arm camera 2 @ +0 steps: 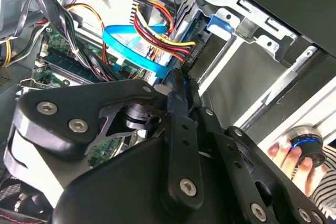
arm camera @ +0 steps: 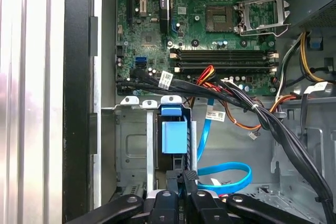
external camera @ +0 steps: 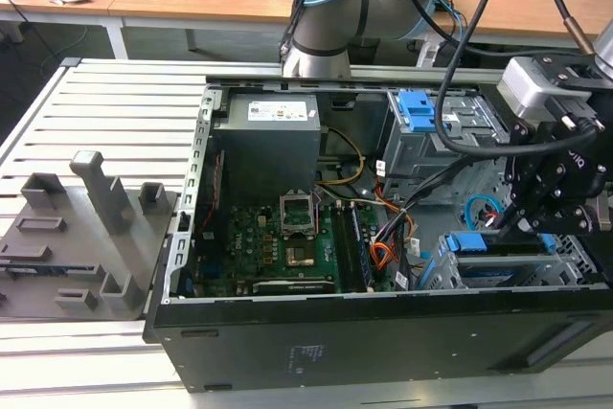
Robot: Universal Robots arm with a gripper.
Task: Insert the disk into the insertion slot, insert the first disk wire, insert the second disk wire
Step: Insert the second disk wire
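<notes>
Exterior view high above the open computer case (external camera: pixel 383 265); both wrist views close inside it.

Slatted aluminium table (external camera: pixel 115 102) with open computer case (external camera: pixel 383 332) and grey fixture block (external camera: pixel 77 237) side by side.

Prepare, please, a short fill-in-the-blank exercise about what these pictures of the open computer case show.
1. The flat data cable looping near the gripper is light ____.
2. The latch on the drive cage is ____.
3. In the exterior view, the grey fixture block lies to the exterior view's ____ of the computer case.

Missing words: blue; blue; left
</notes>
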